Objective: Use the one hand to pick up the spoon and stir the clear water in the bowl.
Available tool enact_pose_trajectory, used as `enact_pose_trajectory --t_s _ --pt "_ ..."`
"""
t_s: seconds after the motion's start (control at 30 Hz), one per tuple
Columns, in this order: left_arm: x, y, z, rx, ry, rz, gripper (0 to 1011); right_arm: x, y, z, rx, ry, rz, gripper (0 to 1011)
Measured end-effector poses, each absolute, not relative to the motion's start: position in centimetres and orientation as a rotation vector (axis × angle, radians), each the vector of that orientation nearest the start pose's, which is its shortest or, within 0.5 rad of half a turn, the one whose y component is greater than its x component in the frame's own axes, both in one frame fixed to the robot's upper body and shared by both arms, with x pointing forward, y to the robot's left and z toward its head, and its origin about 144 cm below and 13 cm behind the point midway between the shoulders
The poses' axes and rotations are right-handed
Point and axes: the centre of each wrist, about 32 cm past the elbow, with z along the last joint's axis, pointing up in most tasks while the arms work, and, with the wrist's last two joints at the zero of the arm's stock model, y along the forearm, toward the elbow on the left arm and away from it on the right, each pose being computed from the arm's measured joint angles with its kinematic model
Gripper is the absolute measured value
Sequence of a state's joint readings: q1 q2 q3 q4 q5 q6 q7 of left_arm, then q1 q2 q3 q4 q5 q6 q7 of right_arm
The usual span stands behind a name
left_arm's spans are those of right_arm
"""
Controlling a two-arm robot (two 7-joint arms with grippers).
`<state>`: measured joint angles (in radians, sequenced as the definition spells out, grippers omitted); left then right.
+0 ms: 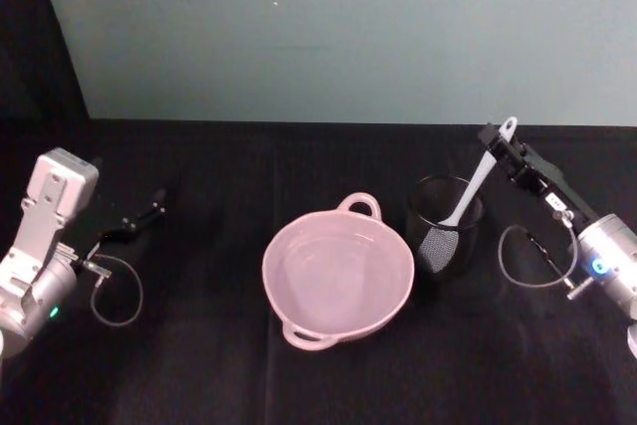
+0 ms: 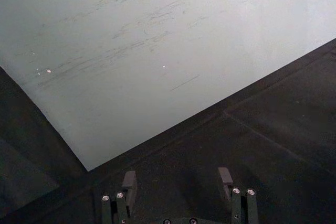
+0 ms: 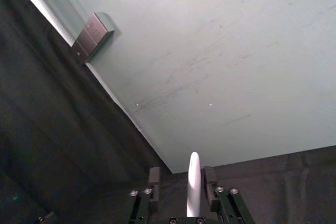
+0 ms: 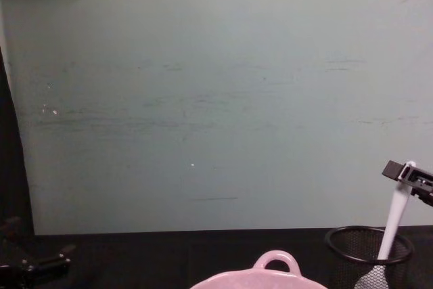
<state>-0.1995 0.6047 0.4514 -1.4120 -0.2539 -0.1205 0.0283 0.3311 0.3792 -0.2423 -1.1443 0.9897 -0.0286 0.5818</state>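
Spoon [image 1: 476, 184] stands tilted in the black wire-mesh cup [image 1: 445, 231] on the right side of the desk [image 1: 199, 345], just right of the pale pink bowl [image 1: 337, 274]. We see its long axis running from the flat blade, low in the cup on the near-left, up to the holed handle end on the far-right. In the chest view the spoon [image 4: 395, 216] leans the same way, its top toward the right.

We find the right tool [image 1: 501, 142] at that handle end, its fingers [image 3: 154, 178] set narrowly on either side of the white handle [image 3: 193, 182] and opening away from it. Its silver-grey arm reaches back to the near right edge, with a cable looped beside it.

We note the left tool [image 1: 149, 213] resting low on the far left of the desk, well apart from the bowl, its fingers [image 2: 129, 183] spread wide with nothing between them.

Through the mesh we can only partly make out the blade. In the chest view the bowl [image 4: 270, 272] is cut off by the lower edge, so only its far rim and loop handle show, and the right tool [image 4: 409, 177] is cut off by the right edge. We see the bowl's inside as glossy, but whether it holds water we cannot tell.
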Motion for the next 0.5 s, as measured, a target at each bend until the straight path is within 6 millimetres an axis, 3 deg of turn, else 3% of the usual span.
enact_pose_trajectory --t_s 0.3,0.5 --pt "48.9 31.0 114.0 0.304 -0.285 1.248 1005 53.7 -32.5 113.3 0.402 0.426 -0.985 788" --pt "48.9 31.0 114.0 0.304 -0.285 1.248 1005 52.0 -33.3 115.1 0.301 0.397 -1.027 958"
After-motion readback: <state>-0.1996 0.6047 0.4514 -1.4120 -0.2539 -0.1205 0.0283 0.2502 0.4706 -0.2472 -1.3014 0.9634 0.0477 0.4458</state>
